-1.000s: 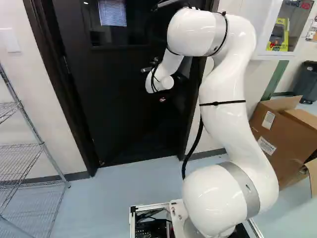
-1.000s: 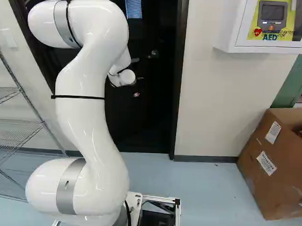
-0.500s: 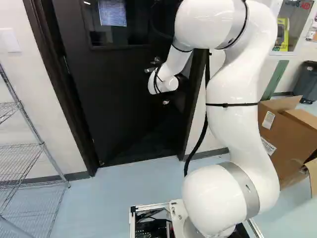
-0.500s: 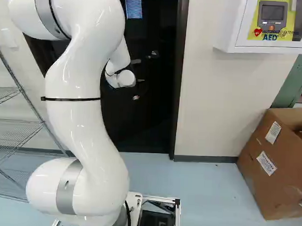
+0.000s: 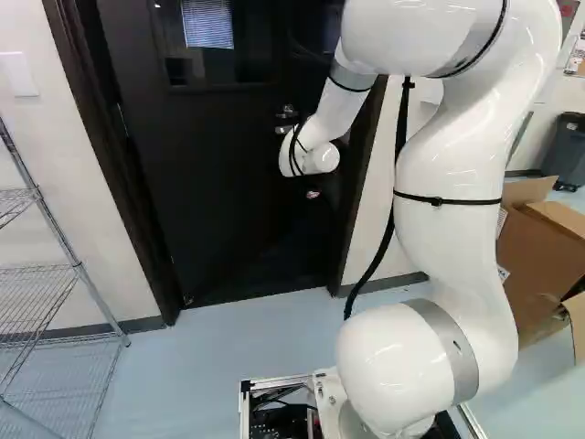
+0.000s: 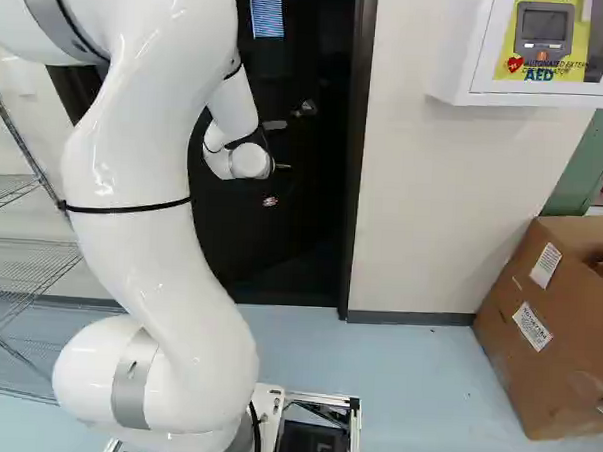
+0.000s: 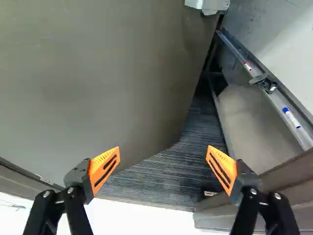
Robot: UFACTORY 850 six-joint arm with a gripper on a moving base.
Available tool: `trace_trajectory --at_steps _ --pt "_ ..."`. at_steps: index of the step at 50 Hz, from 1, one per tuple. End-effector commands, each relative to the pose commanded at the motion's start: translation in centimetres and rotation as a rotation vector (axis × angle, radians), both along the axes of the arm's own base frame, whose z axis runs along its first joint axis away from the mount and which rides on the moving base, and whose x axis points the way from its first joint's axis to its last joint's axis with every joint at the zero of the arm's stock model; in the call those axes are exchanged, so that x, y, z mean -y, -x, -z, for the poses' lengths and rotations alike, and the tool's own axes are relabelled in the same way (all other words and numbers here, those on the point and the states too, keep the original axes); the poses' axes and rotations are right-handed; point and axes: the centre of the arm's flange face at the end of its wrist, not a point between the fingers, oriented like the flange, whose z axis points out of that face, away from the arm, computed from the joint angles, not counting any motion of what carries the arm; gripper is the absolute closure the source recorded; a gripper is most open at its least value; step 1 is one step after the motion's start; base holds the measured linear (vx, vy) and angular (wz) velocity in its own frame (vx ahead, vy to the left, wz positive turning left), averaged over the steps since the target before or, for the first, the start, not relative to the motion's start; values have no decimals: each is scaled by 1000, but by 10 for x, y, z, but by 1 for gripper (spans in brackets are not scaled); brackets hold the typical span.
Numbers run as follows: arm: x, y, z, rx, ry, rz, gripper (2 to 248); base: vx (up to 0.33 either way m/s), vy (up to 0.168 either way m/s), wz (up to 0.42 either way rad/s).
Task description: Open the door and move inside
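Gripper point(image 5: 313, 194) sits at door-handle height at the arm's point(image 5: 457, 238) far end, mostly hidden against the dark door point(image 5: 219, 183) in the left base view. Wrist view: jaws of the gripper point(image 7: 162, 154) stand wide apart, orange pads point(image 7: 103, 169) facing each other; nothing is held. Door lies ahead of the arm, ajar: past its edge, the wrist view shows dark ribbed floor point(image 7: 161, 181), a ledge point(image 7: 276, 98) and a marker point(image 7: 292, 118) on that ledge. Door handle point(image 6: 275, 125) shows near the arm's wrist in the right base view; contact cannot be told. Wire rack point(image 5: 80, 265) stands at left of the left base view; cardboard box point(image 6: 547, 327) at right of the right base view.
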Motion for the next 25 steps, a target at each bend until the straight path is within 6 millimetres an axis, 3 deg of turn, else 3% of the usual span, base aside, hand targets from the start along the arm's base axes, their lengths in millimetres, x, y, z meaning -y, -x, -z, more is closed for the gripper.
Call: trace_trajectory --at_steps 25 --pt "14 47 -12 87 -17 18 3 0 0 0"
